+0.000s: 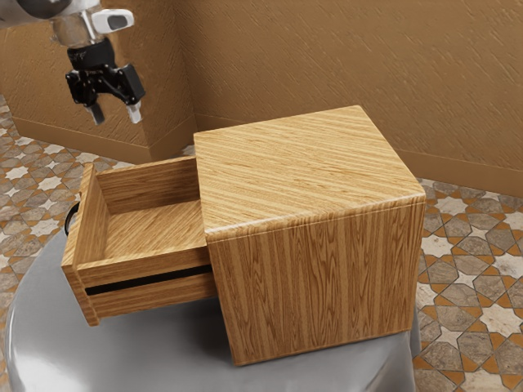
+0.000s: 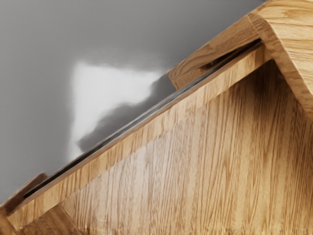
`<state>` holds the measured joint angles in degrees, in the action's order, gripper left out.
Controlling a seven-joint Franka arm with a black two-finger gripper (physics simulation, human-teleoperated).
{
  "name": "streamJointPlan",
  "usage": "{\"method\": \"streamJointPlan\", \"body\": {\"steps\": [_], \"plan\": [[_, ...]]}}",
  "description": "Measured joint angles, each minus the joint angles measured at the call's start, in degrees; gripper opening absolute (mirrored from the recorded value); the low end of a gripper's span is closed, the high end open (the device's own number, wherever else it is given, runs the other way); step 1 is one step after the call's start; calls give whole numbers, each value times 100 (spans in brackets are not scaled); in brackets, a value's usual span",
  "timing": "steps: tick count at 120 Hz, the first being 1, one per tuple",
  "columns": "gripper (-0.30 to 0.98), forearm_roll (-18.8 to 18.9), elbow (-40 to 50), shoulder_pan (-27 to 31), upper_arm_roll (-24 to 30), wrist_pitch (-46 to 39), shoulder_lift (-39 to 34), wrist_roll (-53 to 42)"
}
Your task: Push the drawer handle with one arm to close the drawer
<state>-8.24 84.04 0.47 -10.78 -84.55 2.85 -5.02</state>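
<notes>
Drawer partway out of its cabinet (bare wood inside), tool higher up, fingertips apart.

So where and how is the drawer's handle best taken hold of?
Probably at the middle of the dark handle's outward bow, where it stands off from the drawer front. I'd come from outside, the exterior view's left, facing that front. Its far side is hidden, so how the jaws should straddle it isn't certain.
</notes>
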Motion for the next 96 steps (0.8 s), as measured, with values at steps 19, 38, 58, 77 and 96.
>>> {"method": "streamJointPlan", "body": {"steps": [19, 38, 58, 77, 96], "plan": [[69, 220, 1083, 58, 2, -444, -779, -149], [67, 1869, 4098, -1927, -1477, -884, -4596, -282], [41, 4285, 4679, -3777, -3581, -802, -5974, -757], [14, 5354, 4991, -4380, -4211, -837, -6076, -1294], [3, 5237, 5092, -4413, -3940, -706, -6086, -1753]]}}
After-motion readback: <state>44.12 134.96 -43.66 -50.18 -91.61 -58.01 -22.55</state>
